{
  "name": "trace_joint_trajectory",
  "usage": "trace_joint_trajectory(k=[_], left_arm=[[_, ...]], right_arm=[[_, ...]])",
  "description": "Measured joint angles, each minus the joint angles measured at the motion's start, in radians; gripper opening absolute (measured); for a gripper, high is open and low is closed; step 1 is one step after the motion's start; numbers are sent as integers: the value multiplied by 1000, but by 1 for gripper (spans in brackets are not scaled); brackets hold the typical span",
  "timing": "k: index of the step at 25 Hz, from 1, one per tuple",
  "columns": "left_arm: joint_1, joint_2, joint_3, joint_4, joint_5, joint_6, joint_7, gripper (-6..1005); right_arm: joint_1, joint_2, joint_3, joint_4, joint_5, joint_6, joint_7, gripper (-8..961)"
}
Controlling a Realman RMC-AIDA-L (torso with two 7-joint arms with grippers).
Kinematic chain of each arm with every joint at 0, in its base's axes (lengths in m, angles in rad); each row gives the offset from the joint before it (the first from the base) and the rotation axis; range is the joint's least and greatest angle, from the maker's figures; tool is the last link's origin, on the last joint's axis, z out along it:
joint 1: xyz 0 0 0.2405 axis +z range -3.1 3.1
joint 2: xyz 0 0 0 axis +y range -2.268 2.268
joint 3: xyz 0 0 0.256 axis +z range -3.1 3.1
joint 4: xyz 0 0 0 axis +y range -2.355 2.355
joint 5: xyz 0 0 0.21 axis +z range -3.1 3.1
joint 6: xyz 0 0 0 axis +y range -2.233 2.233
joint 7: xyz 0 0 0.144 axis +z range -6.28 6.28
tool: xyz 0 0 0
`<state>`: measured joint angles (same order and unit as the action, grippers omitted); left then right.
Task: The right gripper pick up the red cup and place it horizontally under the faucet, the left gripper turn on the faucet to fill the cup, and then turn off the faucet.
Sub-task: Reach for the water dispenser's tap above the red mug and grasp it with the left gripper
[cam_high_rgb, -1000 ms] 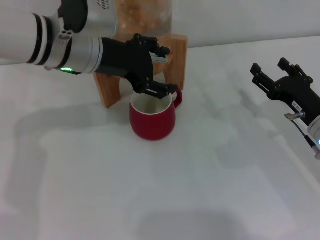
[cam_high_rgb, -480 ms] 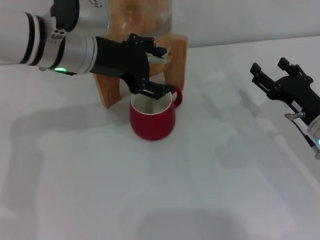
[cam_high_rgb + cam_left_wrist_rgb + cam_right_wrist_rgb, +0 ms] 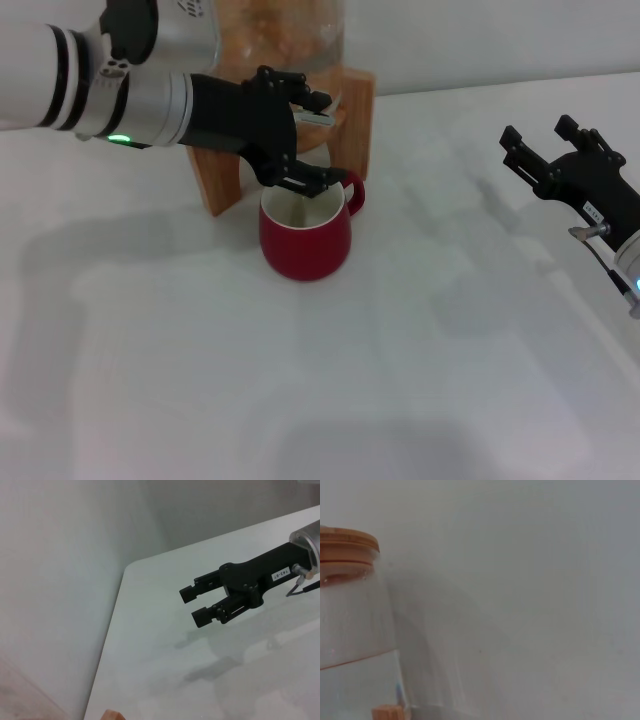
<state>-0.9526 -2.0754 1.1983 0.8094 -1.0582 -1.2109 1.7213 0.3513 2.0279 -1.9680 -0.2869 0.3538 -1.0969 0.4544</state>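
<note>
While the red cup (image 3: 305,237) stands upright on the white bench (image 3: 400,360), just in front of the wooden stand (image 3: 222,178), the left pincer (image 3: 305,140) reaches in from the left side of the head view and hangs directly over the cup's far rim. Its black fingers (image 3: 318,178) spread above and below the small chrome faucet (image 3: 318,117), the upper ones by the lever and the lower ones nearly at the cup's lip, so the pincer is open around the faucet, not gripping it. A green light (image 3: 119,139) glows on the silver wrist behind it. The cup's white inside faces up and its small loop handle (image 3: 354,192) points to the right, toward the stand's right leg. Above the stand rises the glass jar (image 3: 282,28), its lower part showing through the top of the head view; the right wrist view shows the same jar (image 3: 350,610) with a wooden lid (image 3: 347,539) and clear liquid inside.

The right pincer (image 3: 545,148) sits well apart from the cup, at the right edge of the bench, raised off the surface with its two black fingers parted and nothing between them. The left wrist view shows it (image 3: 195,605) from afar, jaws apart over the bare bench top (image 3: 165,670).
</note>
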Motion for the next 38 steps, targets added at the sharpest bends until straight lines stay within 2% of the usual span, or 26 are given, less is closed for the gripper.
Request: trace_joint_trajectory(k=[19, 38], left_arm=[[-46, -6, 6, -73, -3, 39, 69, 846], [-27, -4, 20, -45, -2, 1, 35, 846]], right_arm=[[0, 0, -3, 0, -1, 0, 4, 835], [0, 0, -3, 0, -1, 0, 1, 836]])
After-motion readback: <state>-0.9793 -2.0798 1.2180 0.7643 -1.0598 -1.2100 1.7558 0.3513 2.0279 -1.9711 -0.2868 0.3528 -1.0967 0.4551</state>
